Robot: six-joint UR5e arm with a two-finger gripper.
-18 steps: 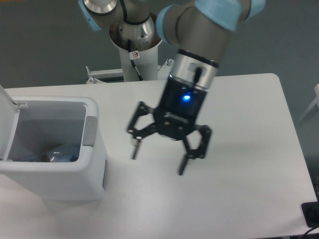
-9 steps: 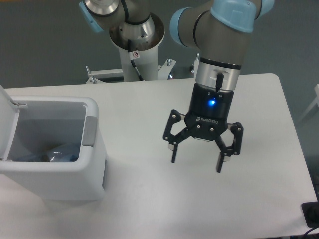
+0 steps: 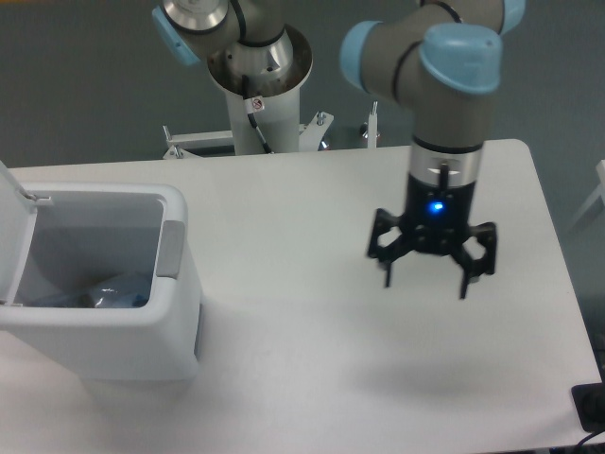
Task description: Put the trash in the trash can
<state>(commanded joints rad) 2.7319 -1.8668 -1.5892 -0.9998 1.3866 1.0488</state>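
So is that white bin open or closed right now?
Open. The trash can has its lid swung up at the left, and something bluish shows inside.

One fixed cam; high front, angled down at table (image 3: 284,378); mid-range.

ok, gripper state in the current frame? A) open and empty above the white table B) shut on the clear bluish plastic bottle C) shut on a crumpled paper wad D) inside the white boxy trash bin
A: the black two-finger gripper hangs with fingers spread and nothing between them over the white table, well to the right of the white boxy plastic bin, in which something bluish lies.
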